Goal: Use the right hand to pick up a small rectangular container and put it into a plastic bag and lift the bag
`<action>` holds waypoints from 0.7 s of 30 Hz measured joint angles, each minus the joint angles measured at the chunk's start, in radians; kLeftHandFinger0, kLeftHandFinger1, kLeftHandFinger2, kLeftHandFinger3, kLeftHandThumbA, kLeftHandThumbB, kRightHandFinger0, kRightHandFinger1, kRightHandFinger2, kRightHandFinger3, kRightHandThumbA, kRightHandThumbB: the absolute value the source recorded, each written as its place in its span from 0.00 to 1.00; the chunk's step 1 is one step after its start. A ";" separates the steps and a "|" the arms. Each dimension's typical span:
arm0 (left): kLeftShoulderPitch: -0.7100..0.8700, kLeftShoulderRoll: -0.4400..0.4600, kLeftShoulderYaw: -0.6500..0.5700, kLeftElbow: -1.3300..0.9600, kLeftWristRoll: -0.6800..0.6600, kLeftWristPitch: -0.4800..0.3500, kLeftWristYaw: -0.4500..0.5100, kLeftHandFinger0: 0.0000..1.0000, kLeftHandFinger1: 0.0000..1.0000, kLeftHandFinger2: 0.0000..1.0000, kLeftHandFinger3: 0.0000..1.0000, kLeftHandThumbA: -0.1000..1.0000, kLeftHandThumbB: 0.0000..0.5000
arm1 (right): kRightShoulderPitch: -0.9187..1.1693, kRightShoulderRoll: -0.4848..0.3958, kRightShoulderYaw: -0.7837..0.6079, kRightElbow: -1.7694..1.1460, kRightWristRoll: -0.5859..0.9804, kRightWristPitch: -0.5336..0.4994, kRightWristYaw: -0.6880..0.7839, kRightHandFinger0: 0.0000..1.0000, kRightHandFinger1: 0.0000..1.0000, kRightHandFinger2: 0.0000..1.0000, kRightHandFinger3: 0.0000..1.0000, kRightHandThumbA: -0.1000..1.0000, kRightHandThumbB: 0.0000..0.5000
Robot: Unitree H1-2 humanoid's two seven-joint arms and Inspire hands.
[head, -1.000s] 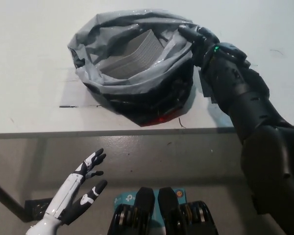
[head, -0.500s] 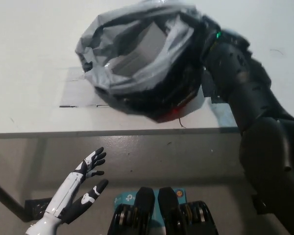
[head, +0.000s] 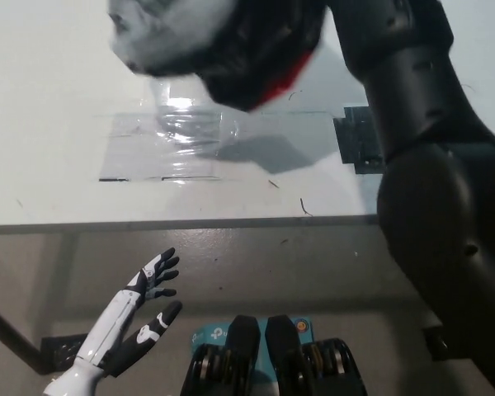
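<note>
The grey and black plastic bag (head: 219,41) hangs in the air at the top of the head view, blurred and partly cut off by the picture's edge, with a red patch on its underside. It casts a shadow on the white table (head: 58,124) below. My black right arm (head: 412,124) rises from the bottom right to the bag's right side. My right hand (head: 342,15) holds the bag past the top edge, out of view. The small rectangular container does not show. My white left hand (head: 144,309) rests open at the lower left, below the table's front edge.
A clear taped plastic sheet (head: 177,144) lies flat on the table where the bag stood. A dark grey block (head: 359,140) sits beside my right arm. The table's front edge (head: 148,223) crosses the picture, with grey floor (head: 256,264) below it.
My right arm has risen and carried the bag up off the table towards the top of the picture. The sheet under it now shows. The left hand has not moved.
</note>
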 measured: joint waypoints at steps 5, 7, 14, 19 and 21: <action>0.000 0.000 0.000 0.000 0.000 0.000 0.000 0.82 0.91 1.00 1.00 0.86 0.42 | -0.071 0.001 0.006 -0.011 0.013 0.019 -0.012 0.00 0.22 0.79 1.00 0.00 0.15; 0.000 0.000 0.000 0.000 0.000 0.000 0.000 0.82 0.91 1.00 1.00 0.86 0.42 | -0.096 0.000 0.006 -0.025 0.019 0.025 -0.017 0.00 0.20 0.79 1.00 0.00 0.14; 0.001 0.001 0.000 -0.004 0.000 0.000 0.000 0.82 0.90 1.00 1.00 0.86 0.43 | -0.154 0.002 0.009 -0.076 0.040 0.044 -0.026 0.00 0.22 0.76 1.00 0.00 0.19; -0.002 0.001 0.000 -0.003 0.000 0.000 0.000 0.82 0.90 1.00 1.00 0.87 0.41 | -0.146 0.010 0.066 -0.130 0.036 0.055 -0.026 0.00 0.26 0.89 1.00 0.00 0.20; -0.002 0.001 -0.001 -0.003 0.000 0.000 0.000 0.83 0.90 1.00 1.00 0.86 0.42 | -0.144 0.010 0.081 -0.128 0.033 0.057 -0.025 0.00 0.29 0.90 1.00 0.00 0.22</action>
